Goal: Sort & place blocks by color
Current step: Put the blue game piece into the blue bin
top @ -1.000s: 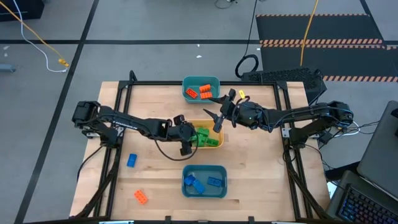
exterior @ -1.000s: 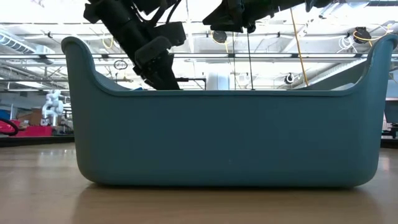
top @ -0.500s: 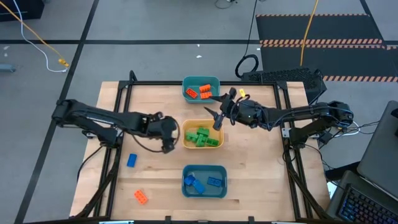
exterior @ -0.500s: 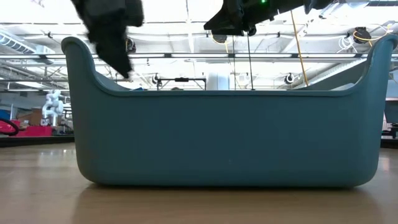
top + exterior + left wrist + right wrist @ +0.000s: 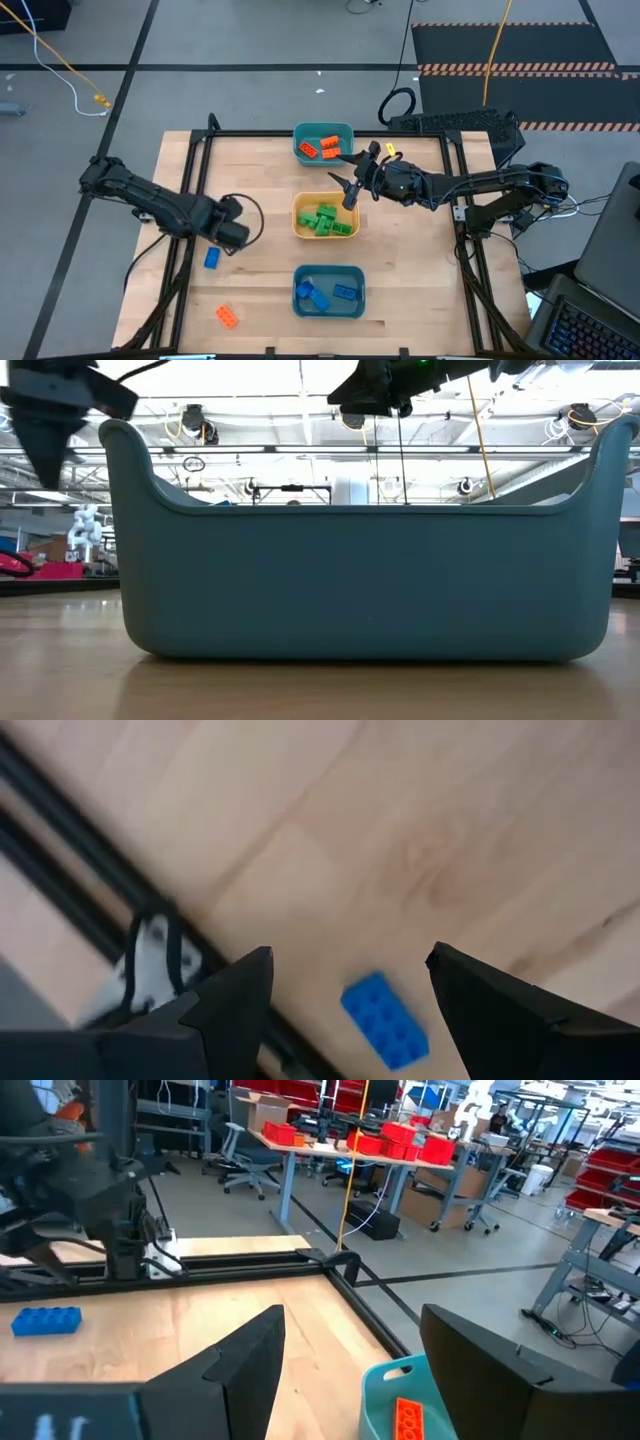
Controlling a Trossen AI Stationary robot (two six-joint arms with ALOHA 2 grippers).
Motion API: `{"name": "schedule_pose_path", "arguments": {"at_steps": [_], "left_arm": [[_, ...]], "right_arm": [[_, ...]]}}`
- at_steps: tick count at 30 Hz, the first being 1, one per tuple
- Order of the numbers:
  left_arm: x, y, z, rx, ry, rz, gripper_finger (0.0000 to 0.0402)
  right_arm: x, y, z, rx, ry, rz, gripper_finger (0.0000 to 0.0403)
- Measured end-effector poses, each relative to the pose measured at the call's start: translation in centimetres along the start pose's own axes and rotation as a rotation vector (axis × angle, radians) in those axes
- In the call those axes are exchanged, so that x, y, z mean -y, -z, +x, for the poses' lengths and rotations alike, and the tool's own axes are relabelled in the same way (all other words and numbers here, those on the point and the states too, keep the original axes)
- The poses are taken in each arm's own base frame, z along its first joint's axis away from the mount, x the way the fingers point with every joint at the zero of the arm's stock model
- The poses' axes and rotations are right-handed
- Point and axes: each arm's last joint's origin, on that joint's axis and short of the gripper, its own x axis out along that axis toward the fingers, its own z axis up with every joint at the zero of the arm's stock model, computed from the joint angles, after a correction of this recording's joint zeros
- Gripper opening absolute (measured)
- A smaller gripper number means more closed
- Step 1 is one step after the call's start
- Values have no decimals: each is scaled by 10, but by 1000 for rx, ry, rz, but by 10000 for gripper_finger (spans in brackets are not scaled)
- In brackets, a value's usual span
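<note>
Your left gripper (image 5: 232, 236), fingers spread and empty, is still well above a loose blue block (image 5: 212, 258) on the table (image 5: 250, 170). Your right gripper (image 5: 350, 172), also spread, waits between the far teal bin (image 5: 322, 130) and the yellow bin (image 5: 296, 218) of green blocks (image 5: 324, 220).

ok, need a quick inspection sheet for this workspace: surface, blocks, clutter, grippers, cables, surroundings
Surface: light wooden table, black frame rails.
Job's things: small blue studded brick and orange studded brick loose; green bricks in yellow bin; orange bricks in far teal bin; blue bricks in near teal bin.
Clutter: nothing seen.
Grippers: left gripper open, empty, well above the loose blue brick; right gripper open, empty.
Cables: yellow cable on floor.
Surroundings: workshop benches.
</note>
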Motion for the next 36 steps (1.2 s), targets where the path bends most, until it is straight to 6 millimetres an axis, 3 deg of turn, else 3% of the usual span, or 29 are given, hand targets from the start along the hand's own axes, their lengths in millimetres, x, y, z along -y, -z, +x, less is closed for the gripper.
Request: {"name": "schedule_pose_path", "arguments": {"at_steps": [9, 15, 23, 36], "left_arm": [[23, 33, 2, -52, -6, 21, 271], [28, 60, 4, -38, -18, -4, 271], [32, 85, 44, -100, 15, -41, 271], [24, 92, 94, -126, 22, -121, 271]], "right_arm": [[0, 1, 0, -9, -1, -4, 228], [-2, 1, -1, -7, -8, -4, 228], [-4, 0, -2, 1, -17, 10, 228], [-4, -1, -2, 5, -16, 18, 228]]}}
